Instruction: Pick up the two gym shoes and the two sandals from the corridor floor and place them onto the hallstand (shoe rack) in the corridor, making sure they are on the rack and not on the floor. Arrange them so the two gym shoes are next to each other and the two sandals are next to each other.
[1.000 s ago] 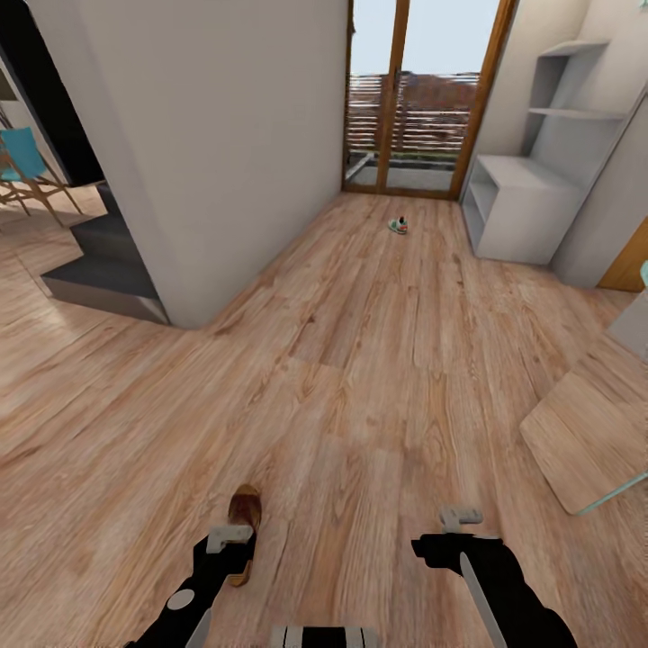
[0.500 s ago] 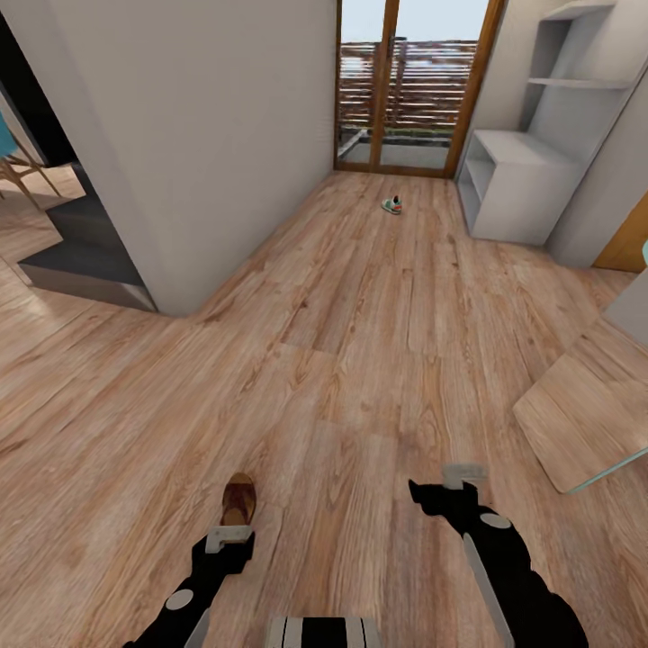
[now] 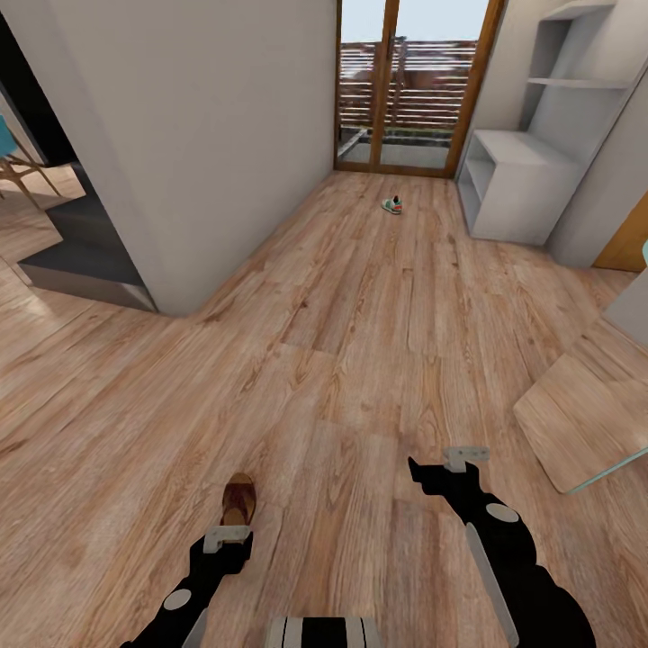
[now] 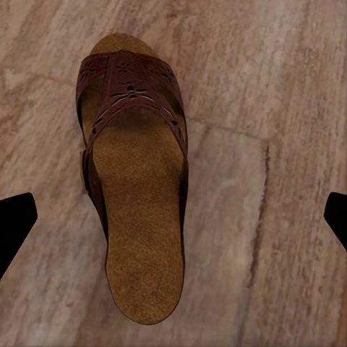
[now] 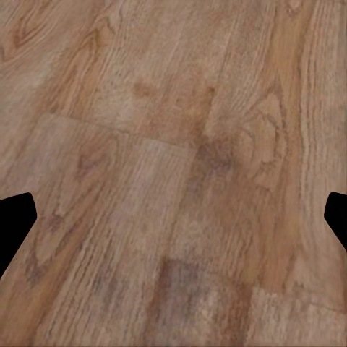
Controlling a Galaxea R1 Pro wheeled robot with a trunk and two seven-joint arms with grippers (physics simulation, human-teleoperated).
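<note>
One brown sandal [image 3: 238, 500] with a tan footbed lies on the wood plank floor [image 3: 360, 342], close in front of me. My left gripper [image 3: 227, 538] hangs just above its heel. In the left wrist view the sandal [image 4: 134, 181] lies between the spread black fingertips [image 4: 14, 225], and the left gripper [image 4: 173, 224] is open and clear of it. My right gripper [image 3: 465, 457] is open over bare floor [image 5: 173, 166]. Far down the corridor a white gym shoe [image 3: 392, 205] lies on the floor near the light-grey hallstand [image 3: 513, 184].
A white wall corner [image 3: 180, 180] juts in at the left, with dark grey steps [image 3: 81, 261] beyond it. A wood-framed glass door [image 3: 405, 90] closes the corridor's end. A glassy panel reflecting floor [image 3: 585, 423] stands at the right.
The head camera shifted first, moving the whole picture. Since then my right gripper has edged forward over the floor. The left gripper stays over the sandal.
</note>
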